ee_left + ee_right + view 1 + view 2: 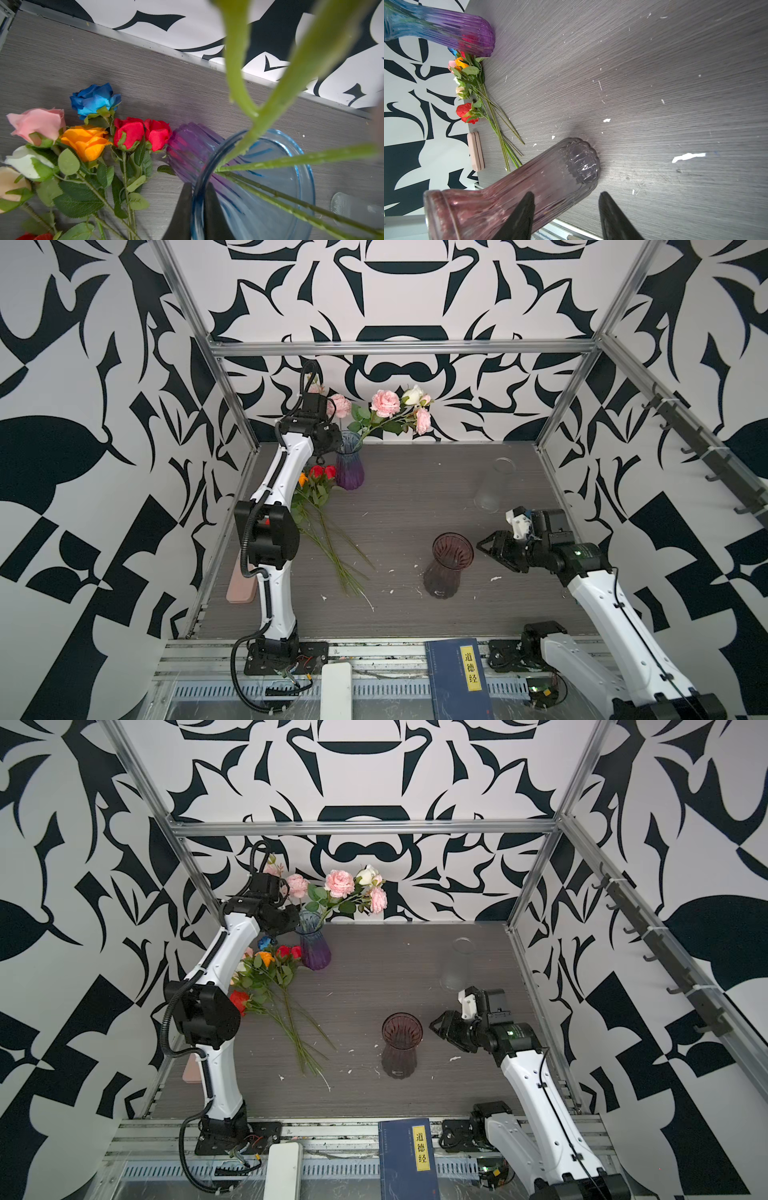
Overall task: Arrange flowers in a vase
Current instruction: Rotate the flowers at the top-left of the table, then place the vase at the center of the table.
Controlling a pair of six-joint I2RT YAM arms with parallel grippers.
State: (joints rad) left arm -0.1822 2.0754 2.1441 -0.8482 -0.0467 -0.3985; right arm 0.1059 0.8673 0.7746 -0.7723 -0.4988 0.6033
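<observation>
A blue-to-purple ribbed vase point(349, 466) point(314, 948) stands at the back left and holds ruffled pink flowers point(385, 403) and a white bud point(412, 394). Their green stems point(291, 162) cross its blue rim point(303, 166). My left gripper point(198, 188) is shut on that rim, one finger inside and one outside. A bunch of loose roses point(318, 485) point(87, 141) lies on the table beside the vase, with red, orange, blue, pink and white heads. My right gripper point(565, 195) point(492, 545) is open with nothing between its fingers, just right of an empty maroon vase point(449, 568) point(529, 180).
A clear glass vase point(494, 485) stands at the back right. A pink block point(239, 589) lies by the table's left edge, behind the left arm. A blue book point(457, 676) and a white device point(336, 689) rest on the front rail. Metal frame posts border the table.
</observation>
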